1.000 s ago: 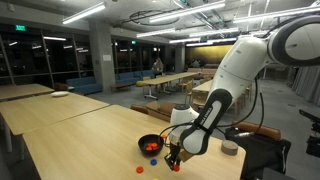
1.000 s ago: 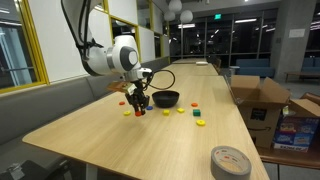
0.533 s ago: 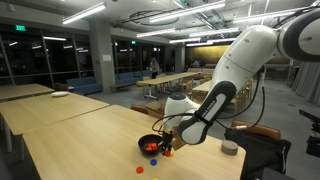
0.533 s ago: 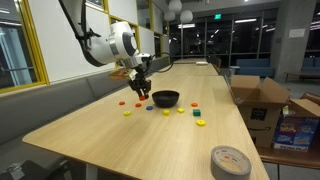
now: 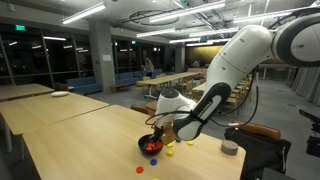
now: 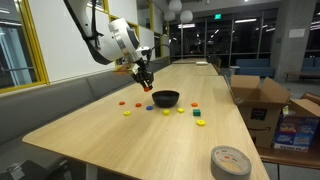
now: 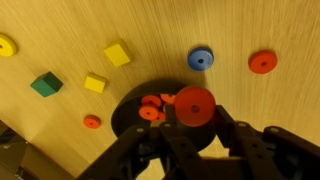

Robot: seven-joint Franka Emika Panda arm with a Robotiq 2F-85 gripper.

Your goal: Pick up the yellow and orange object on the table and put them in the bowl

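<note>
Since a second ago the orange disc point(image 7: 195, 105) has been lifted off the tabletop point(image 6: 90, 125) and is held beside the black bowl point(image 7: 125, 122), pinched in the closed gripper point(image 7: 196, 120). Other orange pieces point(image 7: 150, 112) are seen inside the bowl, which stands roughly midway between the tabletop's long edges; yellow pieces point(image 7: 117, 54) are scattered beside it
</note>
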